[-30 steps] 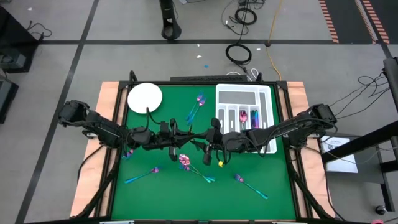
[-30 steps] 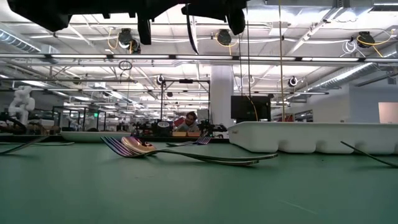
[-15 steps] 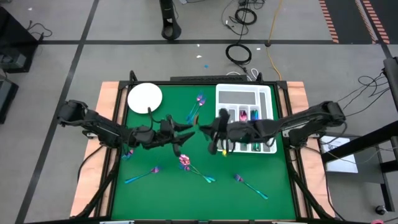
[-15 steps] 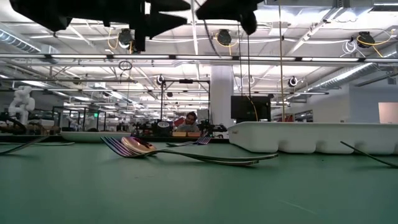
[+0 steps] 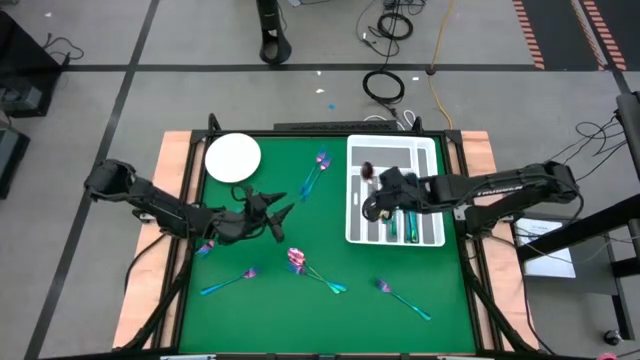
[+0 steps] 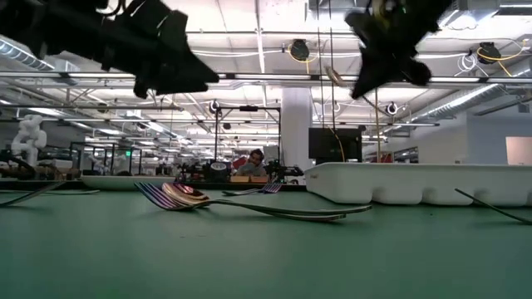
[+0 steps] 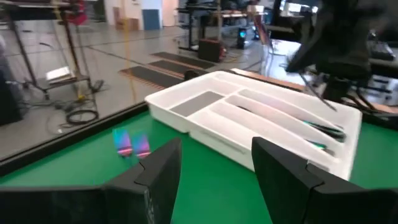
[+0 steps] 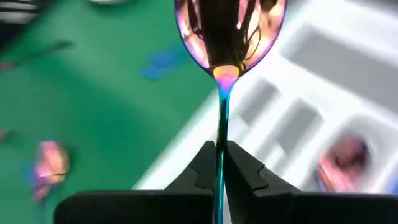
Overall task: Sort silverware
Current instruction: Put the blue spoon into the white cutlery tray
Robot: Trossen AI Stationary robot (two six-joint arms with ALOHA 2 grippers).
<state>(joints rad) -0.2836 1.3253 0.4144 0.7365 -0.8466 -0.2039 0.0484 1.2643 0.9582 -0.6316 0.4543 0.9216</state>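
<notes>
This is looking like a big robotics lab or workshop hall: ceiling lights [image 6: 299, 50] are hanging from long overhead rails, a person [image 6: 253, 159] is sitting at far workbenches, and cables [image 5: 383, 85] are lying on the grey floor.

The plate [image 5: 233, 157] sits on the mat [image 5: 300, 310] at ten o'clock; the tray [image 5: 393, 151] lies at two o'clock. Loose silverware [image 5: 312, 275] is scattered from centre toward six o'clock.
</notes>
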